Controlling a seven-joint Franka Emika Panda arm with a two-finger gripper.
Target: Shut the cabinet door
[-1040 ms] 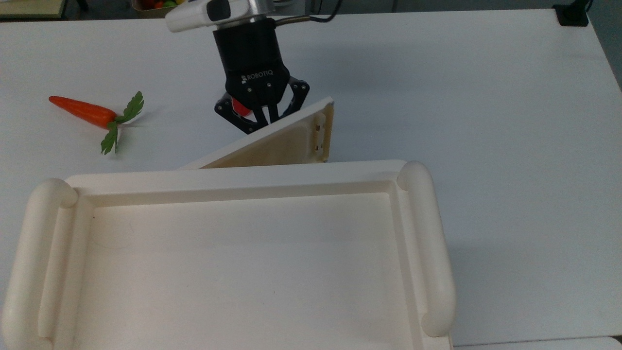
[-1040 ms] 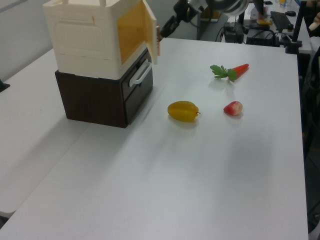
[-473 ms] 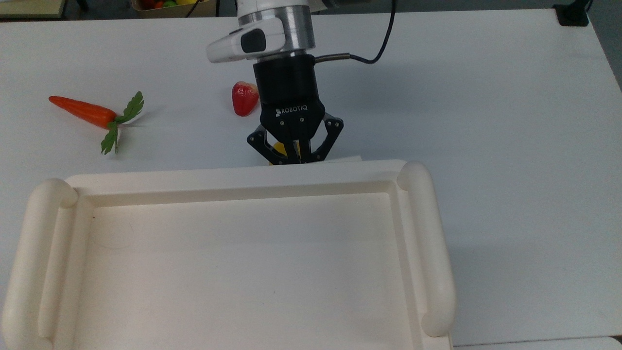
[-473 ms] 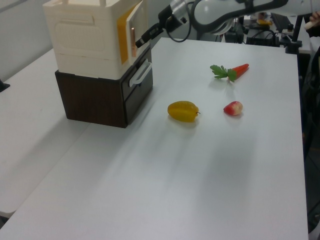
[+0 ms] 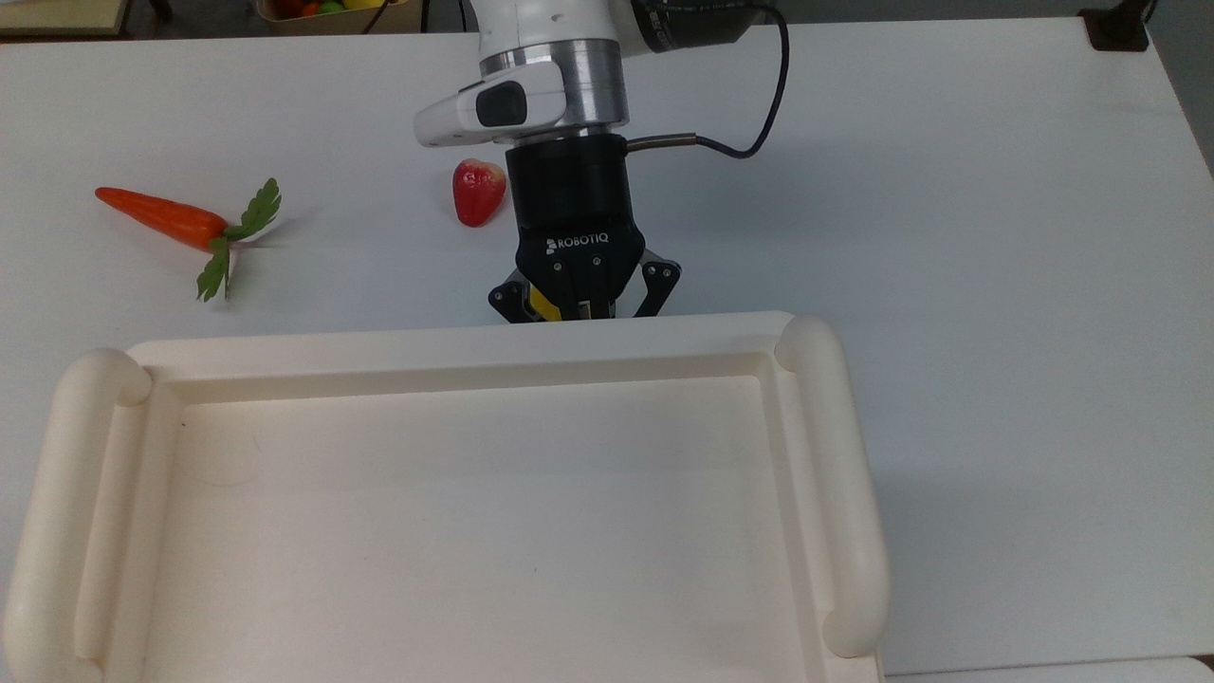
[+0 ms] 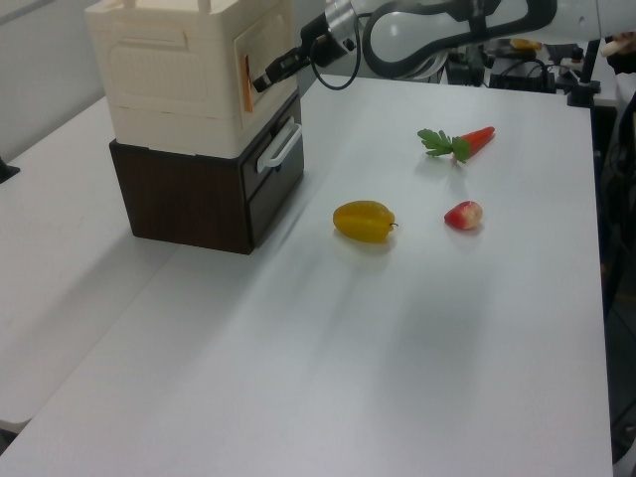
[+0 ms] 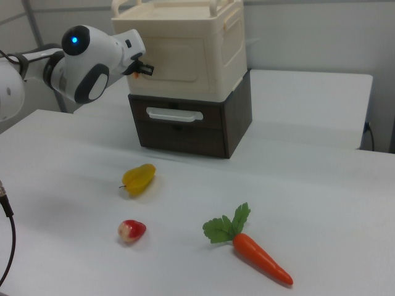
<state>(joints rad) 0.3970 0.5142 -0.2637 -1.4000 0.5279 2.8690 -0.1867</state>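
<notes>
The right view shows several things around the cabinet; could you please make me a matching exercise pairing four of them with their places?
Things:
1. carrot
2. strawberry
3. yellow fruit
4. hand

Places in the right view:
A. against the cabinet door
B. on the table, nearest the drawer
C. lower right of the table
D. just below the yellow fruit

Pairs: 1-C, 2-D, 3-B, 4-A

1. Top view: set high and close above the cabinet, looking down across its tray top to the desk beyond.
2. Left view: set farther off, raised, looking along the desk; cabinet at upper left.
3. Right view: set lower, facing the cabinet front.
4. Shared by all: cabinet, carrot, strawberry.
</notes>
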